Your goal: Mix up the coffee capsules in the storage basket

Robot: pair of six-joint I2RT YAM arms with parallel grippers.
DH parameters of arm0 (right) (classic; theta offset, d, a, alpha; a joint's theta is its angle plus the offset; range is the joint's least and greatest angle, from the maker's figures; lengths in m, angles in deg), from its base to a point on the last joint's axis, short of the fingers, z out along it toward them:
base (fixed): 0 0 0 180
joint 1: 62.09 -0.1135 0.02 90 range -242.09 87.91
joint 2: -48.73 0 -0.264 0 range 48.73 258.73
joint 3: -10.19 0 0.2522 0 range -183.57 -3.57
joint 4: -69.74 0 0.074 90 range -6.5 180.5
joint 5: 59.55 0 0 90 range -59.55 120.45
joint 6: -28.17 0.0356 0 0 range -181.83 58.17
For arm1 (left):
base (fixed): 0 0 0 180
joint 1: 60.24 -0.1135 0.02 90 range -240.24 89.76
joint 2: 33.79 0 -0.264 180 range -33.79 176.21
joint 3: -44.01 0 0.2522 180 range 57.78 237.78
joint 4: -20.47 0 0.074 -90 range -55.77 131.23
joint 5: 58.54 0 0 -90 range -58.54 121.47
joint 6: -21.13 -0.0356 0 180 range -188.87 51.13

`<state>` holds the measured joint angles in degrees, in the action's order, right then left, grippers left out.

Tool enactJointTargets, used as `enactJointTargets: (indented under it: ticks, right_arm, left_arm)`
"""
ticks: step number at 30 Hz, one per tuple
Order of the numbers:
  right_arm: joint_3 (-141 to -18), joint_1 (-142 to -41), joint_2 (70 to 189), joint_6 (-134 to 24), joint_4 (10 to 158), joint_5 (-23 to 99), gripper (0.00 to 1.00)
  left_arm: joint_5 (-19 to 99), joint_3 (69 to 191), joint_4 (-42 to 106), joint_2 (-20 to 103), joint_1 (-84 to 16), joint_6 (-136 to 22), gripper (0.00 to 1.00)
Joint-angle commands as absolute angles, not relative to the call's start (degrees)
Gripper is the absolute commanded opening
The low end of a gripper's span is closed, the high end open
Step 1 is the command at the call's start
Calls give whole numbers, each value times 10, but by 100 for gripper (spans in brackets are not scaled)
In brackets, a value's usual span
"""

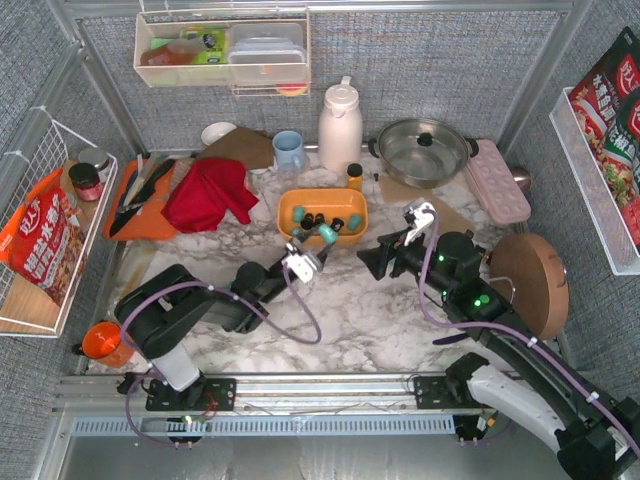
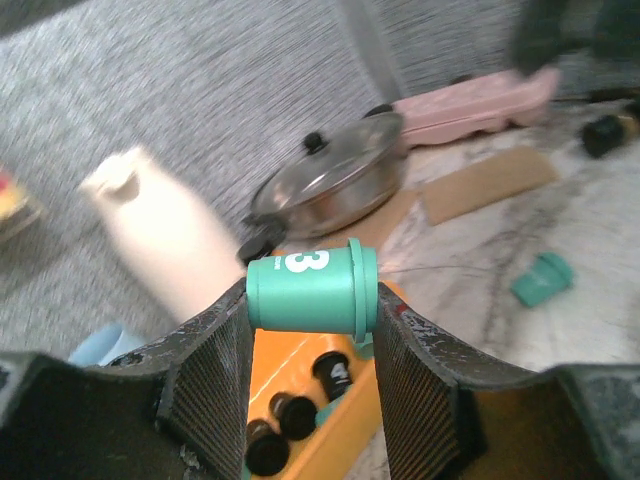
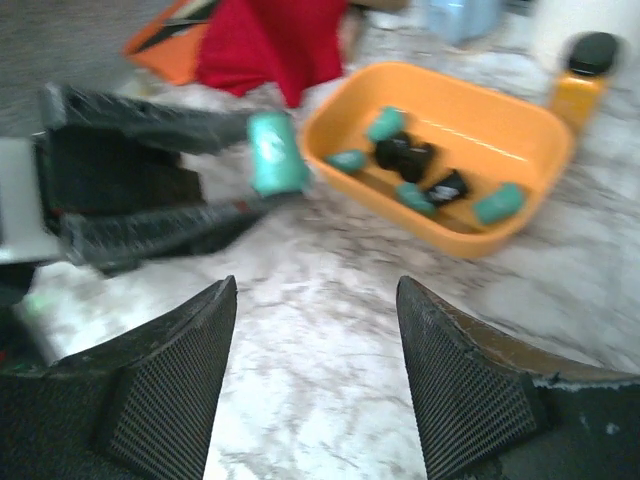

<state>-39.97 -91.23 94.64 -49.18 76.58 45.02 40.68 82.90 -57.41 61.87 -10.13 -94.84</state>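
Note:
The orange-yellow storage basket (image 1: 322, 203) stands mid-table and holds several teal and black coffee capsules (image 3: 400, 152). My left gripper (image 1: 312, 248) is shut on a teal capsule (image 2: 310, 293) marked with a white 3. It holds the capsule sideways high above the basket's near rim (image 2: 340, 430), with three black capsules (image 2: 335, 372) below it. The held capsule also shows in the right wrist view (image 3: 275, 150). Another teal capsule (image 2: 543, 279) lies loose on the marble beside the basket. My right gripper (image 1: 375, 258) is open and empty, high over the marble right of the basket.
A white thermos (image 1: 340, 125), a lidded pot (image 1: 422, 150) and a pink egg tray (image 1: 497, 180) stand behind the basket. A small yellow bottle (image 1: 354, 176), a blue cup (image 1: 288, 150), a red cloth (image 1: 210, 192) and an orange cutting board (image 1: 145, 205) are nearby. A round wooden board (image 1: 530, 285) is right.

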Motion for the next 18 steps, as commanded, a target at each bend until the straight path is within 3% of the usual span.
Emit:
enactJointTargets:
  ticks: [1, 6, 18]
  right_arm:
    - [-411, -912, 947, -526, 835, 244, 69]
    - [-424, -909, 988, -505, 909, 90, 68]
    - [-445, -891, 1201, -390, 895, 97, 69]
  left_arm:
    - [314, 867, -609, 650, -152, -801, 48]
    - [271, 927, -527, 674, -193, -668, 46]
    - [217, 1134, -121, 709, -225, -535, 54]
